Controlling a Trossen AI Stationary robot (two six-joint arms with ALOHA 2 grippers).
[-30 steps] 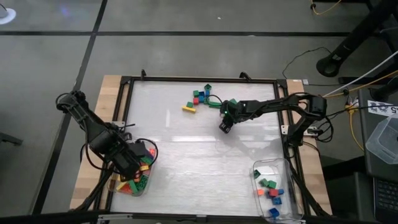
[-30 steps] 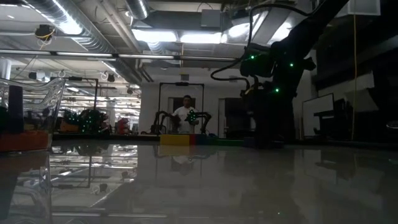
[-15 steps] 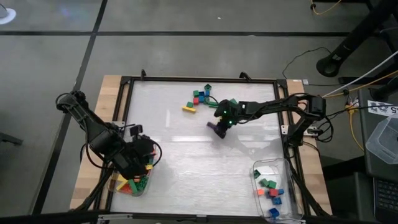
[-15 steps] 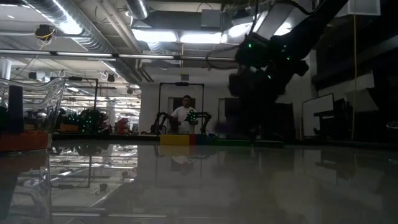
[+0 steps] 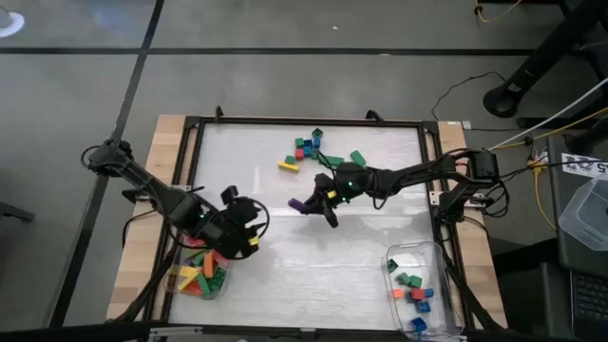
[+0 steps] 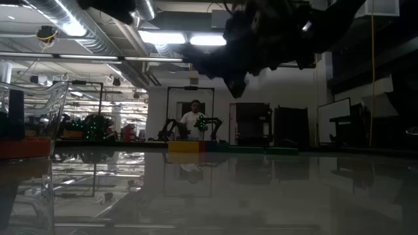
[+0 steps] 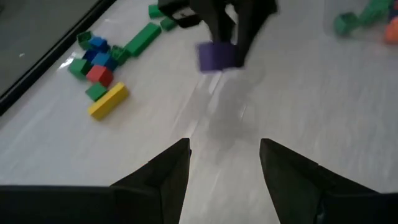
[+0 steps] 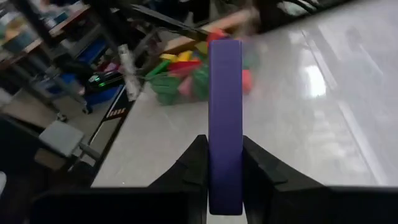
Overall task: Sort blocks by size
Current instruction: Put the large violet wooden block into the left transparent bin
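Purple brick point(image 8: 225, 118) sits clamped between the fingers of the right gripper point(image 5: 312, 207), raised above the middle of the white worktop point(image 5: 285, 247) near the loose blocks point(image 5: 306, 149), while the left gripper point(image 7: 224, 165), fingers spread and holding nothing, hovers beside the tub point(image 5: 195, 280) of bricks.

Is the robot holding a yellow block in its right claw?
No, the right gripper is shut on a long purple block, which stands up between its two dark fingers in the right wrist view.
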